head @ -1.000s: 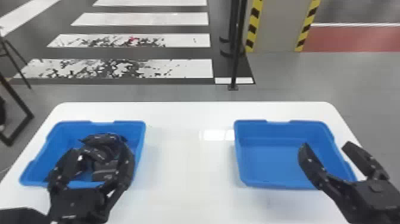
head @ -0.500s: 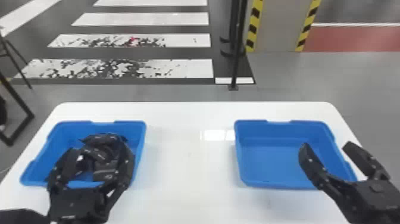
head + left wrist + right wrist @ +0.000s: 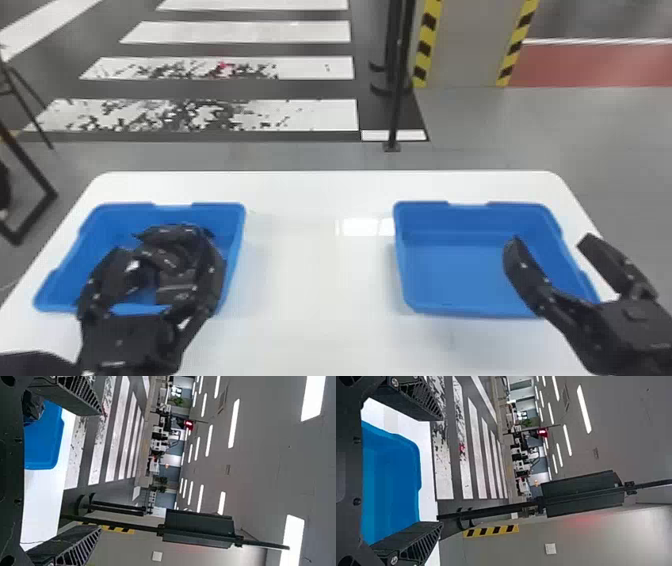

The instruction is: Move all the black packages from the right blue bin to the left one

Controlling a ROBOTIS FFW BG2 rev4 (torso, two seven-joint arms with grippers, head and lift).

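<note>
Head view: black packages heaped in the left bin, i.e. the target bin, so the transfer looks done or nearly so. Left end effector sits over that bin, fingers spread, nothing pinched; probably placed there to let packages drop inside the walls, or after doing so. Right end effector is by the outer side of the right bin, fingers wide apart, one over the bin and one beyond its side, likely a waiting pose. Both bins sit apart on the white worktop, presumably one per arm's reach. Package count can't be told: black on black, overlapping, partly behind the left fingers. Near outer corner of the right bin is covered by the right arm, so can't rule out something there. Left wrist view: fingers well apart, gap holds nothing; a dark, crinkled package shows at the edge beside the upper finger, mostly cut off, bin cropped too. Right wrist view: fingers apart, no package between them; blue bin floor visible, remainder cut off by the gripper body. Next call, my guess: check that hidden corner, then back both arms off.
</note>
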